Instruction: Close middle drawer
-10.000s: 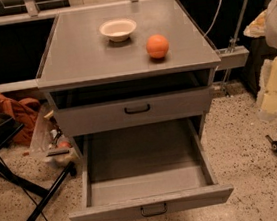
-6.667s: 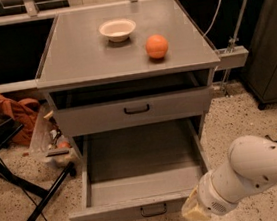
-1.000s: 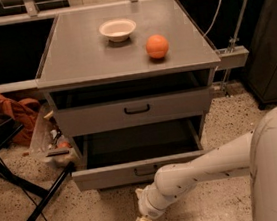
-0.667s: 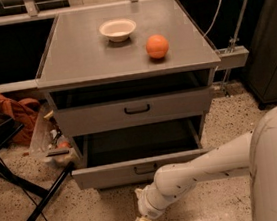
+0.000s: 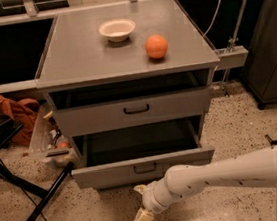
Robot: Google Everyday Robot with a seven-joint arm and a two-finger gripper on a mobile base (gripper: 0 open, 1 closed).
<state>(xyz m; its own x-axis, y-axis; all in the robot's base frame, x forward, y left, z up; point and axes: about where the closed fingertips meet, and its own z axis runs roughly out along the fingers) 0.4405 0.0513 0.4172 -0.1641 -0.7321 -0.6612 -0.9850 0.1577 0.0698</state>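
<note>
Ideally, the spread gripper [image 5: 141,204], low before the middle drawer [image 5: 144,168], should push its front squarely inward, avoiding skew.

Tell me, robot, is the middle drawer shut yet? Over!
Gripper low near the floor, just below the middle drawer. Drawer partly out, not shut. Bowl and orange on the cabinet top, out of the way.

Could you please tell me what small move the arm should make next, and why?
Probably raise the gripper, now low and just below the middle drawer, up against that drawer's front and push inward. The drawer stands partly open, with its inside showing behind the front.
</note>
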